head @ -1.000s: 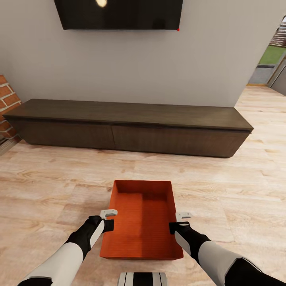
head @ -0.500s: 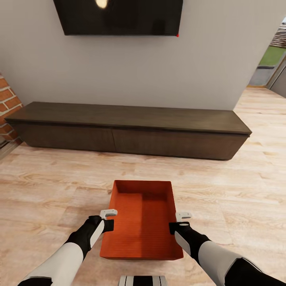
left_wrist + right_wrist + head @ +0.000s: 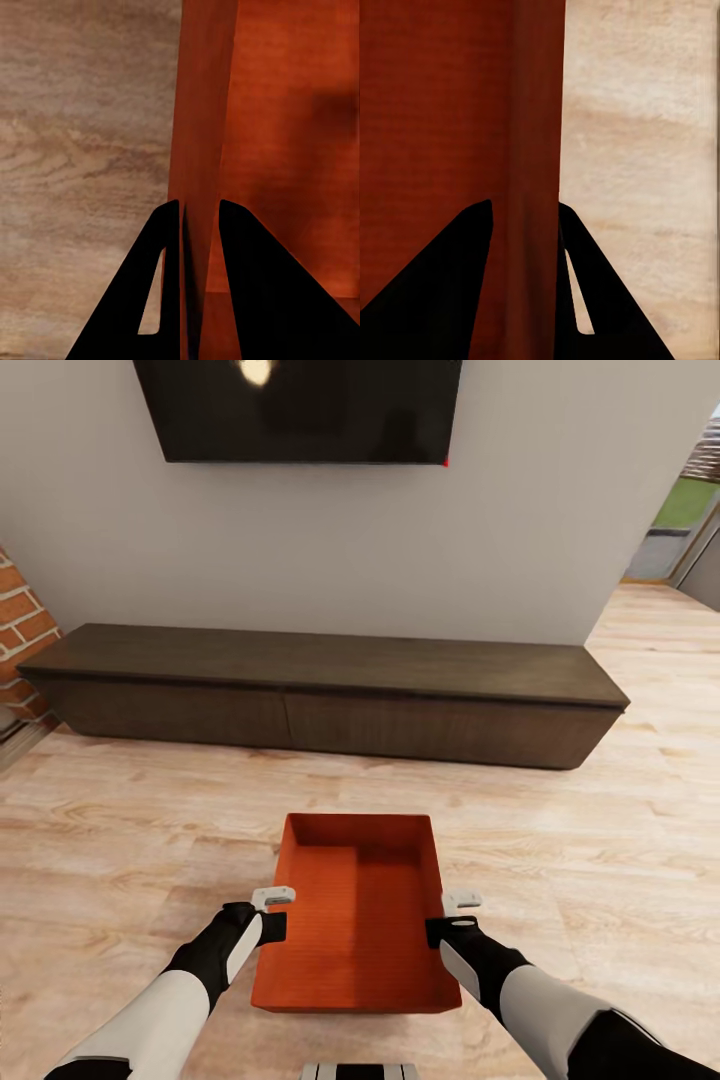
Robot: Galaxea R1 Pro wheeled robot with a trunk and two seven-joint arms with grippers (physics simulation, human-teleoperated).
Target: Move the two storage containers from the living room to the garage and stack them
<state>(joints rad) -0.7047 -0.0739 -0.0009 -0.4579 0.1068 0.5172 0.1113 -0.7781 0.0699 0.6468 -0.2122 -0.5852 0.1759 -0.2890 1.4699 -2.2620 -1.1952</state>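
Head view: an orange-red storage container is held between both arms above the light wood plank floor of the living room. The left gripper is clamped on its left wall, seen between dark fingers in the left wrist view. The right gripper is clamped on the right wall; contact there appears firm. Beyond, a dark low cabinet is set against the grey wall, under a black wall TV.

Orange-red container, dk brown cabinet, lt wood-grain floor, black TV.
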